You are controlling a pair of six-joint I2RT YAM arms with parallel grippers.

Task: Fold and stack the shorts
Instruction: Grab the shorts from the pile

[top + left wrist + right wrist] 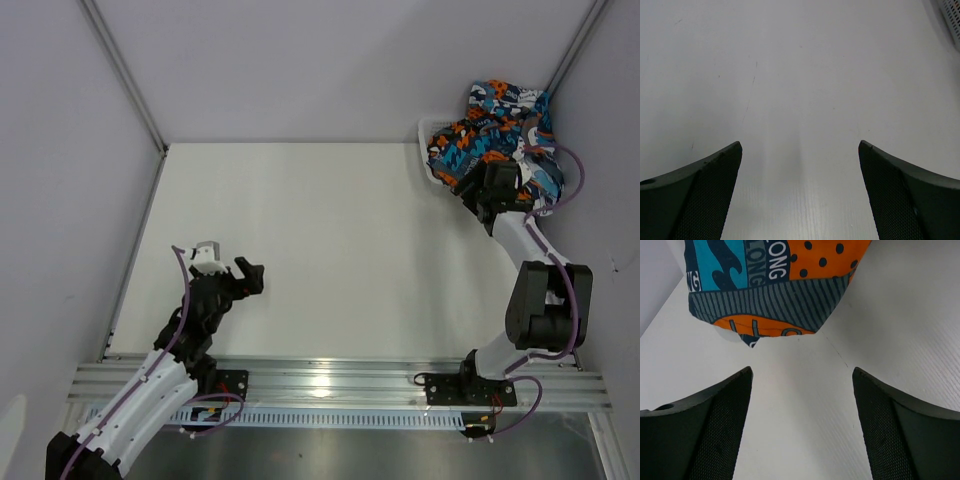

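The shorts lie in a crumpled heap at the far right corner, over a white mesh basket. An orange, teal and navy patchwork pair is at the front, and a blue and white printed piece is on top. My right gripper is right at the heap's near side. In the right wrist view the patchwork shorts hang just beyond my right gripper, whose jaws stand apart with only bare table between them. My left gripper is open over the table at the near left, with nothing in it.
The white table is walled by grey panels on the left, back and right. A metal rail carries both arm bases along the near edge. A corner of the mesh basket shows at the top right of the left wrist view.
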